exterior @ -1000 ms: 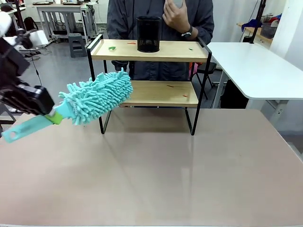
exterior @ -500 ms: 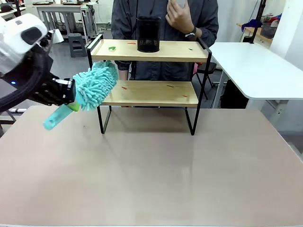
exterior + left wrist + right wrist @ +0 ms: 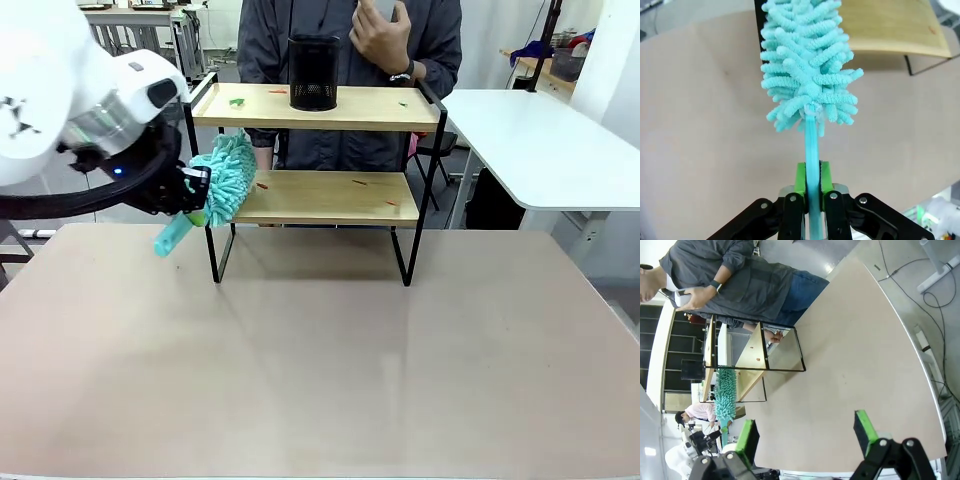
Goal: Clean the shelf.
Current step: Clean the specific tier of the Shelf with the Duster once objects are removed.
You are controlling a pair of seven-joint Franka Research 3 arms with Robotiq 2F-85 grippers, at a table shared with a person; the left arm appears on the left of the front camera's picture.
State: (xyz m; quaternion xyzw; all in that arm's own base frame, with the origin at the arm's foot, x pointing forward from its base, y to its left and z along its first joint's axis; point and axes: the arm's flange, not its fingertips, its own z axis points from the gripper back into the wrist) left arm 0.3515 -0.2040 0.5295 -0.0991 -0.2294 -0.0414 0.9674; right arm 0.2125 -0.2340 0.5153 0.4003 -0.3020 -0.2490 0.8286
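Now, left of the shelf (image 3: 320, 203) standing before the person (image 3: 262, 45), your left gripper (image 3: 812, 176) pinches the teal duster (image 3: 807, 65) by its handle, head seemingly at the lower board's end, so sweep rightward over the scraps (image 3: 358, 182); your right gripper (image 3: 805, 429) hangs spread.

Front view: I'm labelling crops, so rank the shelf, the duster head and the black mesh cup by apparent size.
shelf, largest
duster head and black mesh cup: alike; duster nearer the camera, so unranked
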